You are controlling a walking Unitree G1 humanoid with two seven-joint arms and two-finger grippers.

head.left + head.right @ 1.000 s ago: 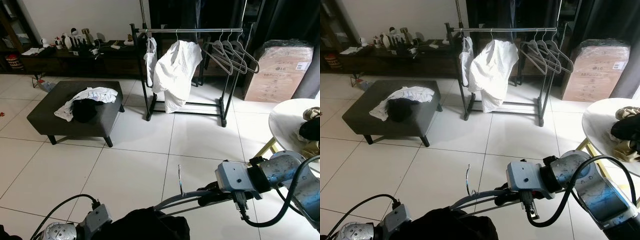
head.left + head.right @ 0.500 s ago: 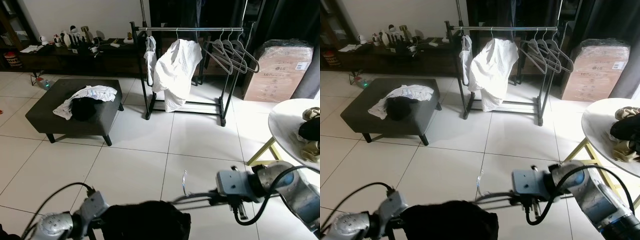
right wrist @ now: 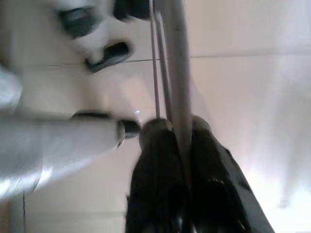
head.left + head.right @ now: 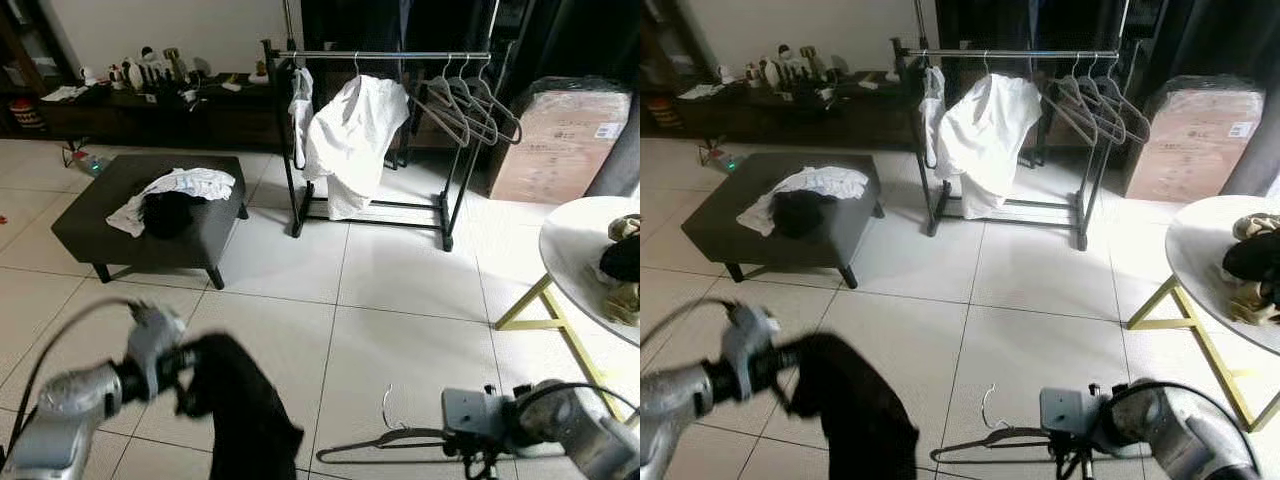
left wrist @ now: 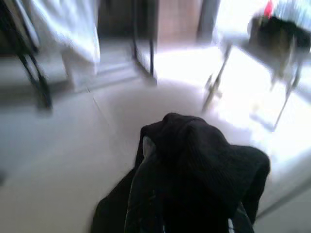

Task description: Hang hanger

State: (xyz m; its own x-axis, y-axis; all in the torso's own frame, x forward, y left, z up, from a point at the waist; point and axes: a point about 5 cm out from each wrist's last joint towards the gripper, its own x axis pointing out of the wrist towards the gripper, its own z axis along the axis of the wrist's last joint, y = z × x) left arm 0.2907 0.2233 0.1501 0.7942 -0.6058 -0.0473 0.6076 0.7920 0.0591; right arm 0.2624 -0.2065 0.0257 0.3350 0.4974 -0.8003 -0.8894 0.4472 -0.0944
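Down at eight o'clock, left gripper point(image 4: 185, 365) pinching a black garment point(image 4: 240, 415) that hangs limp. Over at five o'clock, right gripper point(image 3: 177, 145) clamped on the hanger point(image 4: 385, 440), held flat, hook point(image 4: 388, 408) up. Up at one o'clock, the rack rail point(image 4: 400, 54) well apart. Best walked closer, hanger turned upright, hook dropped into the gap between the white shirt point(image 4: 350, 140) and the empty hangers point(image 4: 465, 100). Cardboard box point(image 4: 555, 140) label too small to read.
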